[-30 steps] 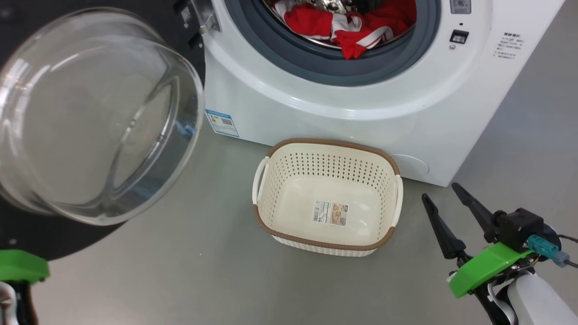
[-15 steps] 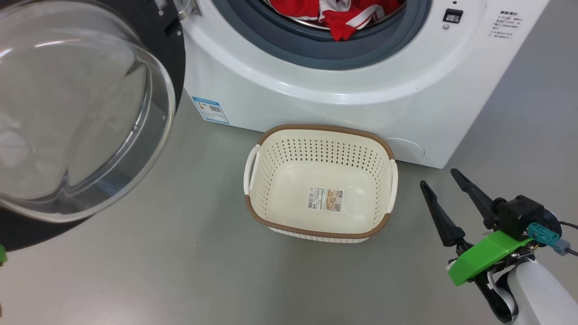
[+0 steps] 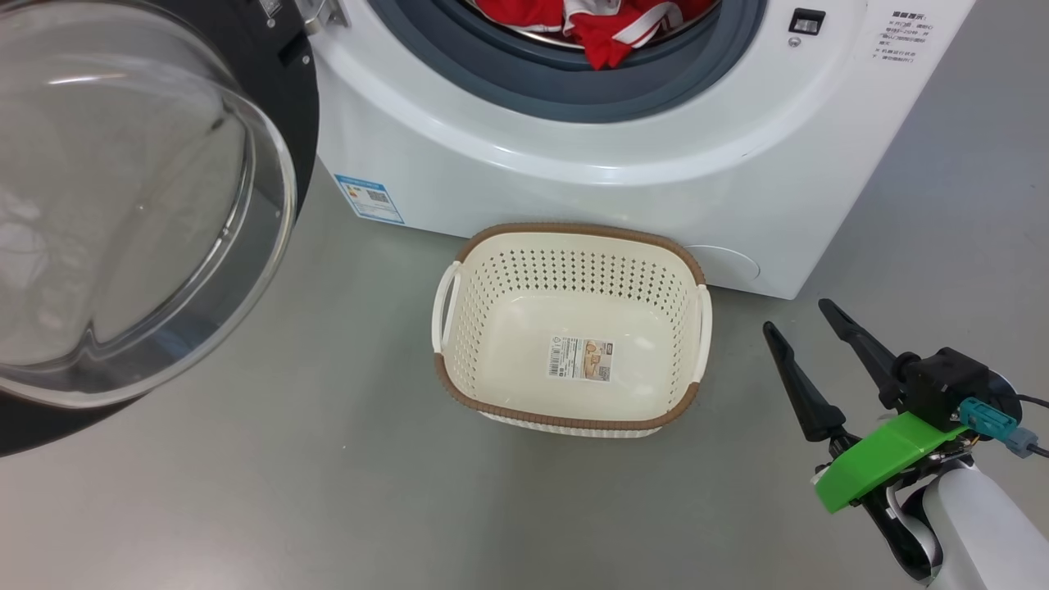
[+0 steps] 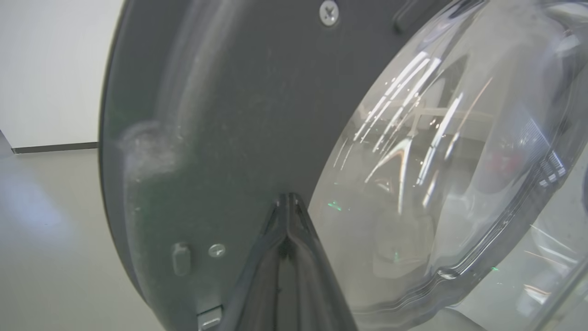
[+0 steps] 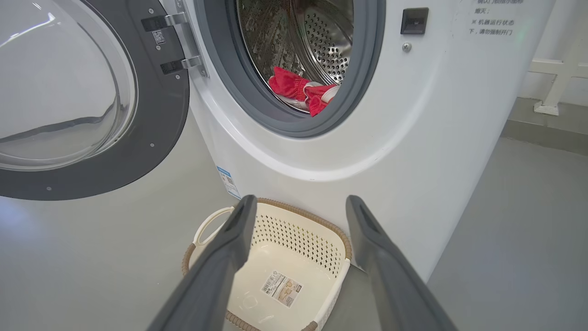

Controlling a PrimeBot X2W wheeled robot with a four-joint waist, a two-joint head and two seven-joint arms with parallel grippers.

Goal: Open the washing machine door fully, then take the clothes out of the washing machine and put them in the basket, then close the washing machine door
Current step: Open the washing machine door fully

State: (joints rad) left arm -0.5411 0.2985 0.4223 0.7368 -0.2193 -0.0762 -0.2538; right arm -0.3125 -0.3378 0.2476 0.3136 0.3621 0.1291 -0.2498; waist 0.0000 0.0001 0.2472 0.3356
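On the left, the big round washing machine door [image 3: 139,205], with its wide shiny black frame and bulging clear glass bowl, is hanging wide open, swung away from the hole. The left gripper [image 4: 287,207] is pressing its two dark fingers tight together, pointing at the dark frame beside the glass; I cannot tell if it is touching. The big white washing machine [image 3: 574,180] is showing a small blue sticker [image 3: 369,198] down low. The bright red clothes [image 3: 598,33] with white stripes are lying inside the drum, near its front edge. The small cream plastic basket [image 3: 565,232] with a brown rim is sitting on the grey floor [image 3: 287,492] against the machine, a paper label [image 3: 580,358] inside. On the right, the right gripper [image 3: 795,318] is hanging just beside the basket, fingers spread wide, holding nothing.
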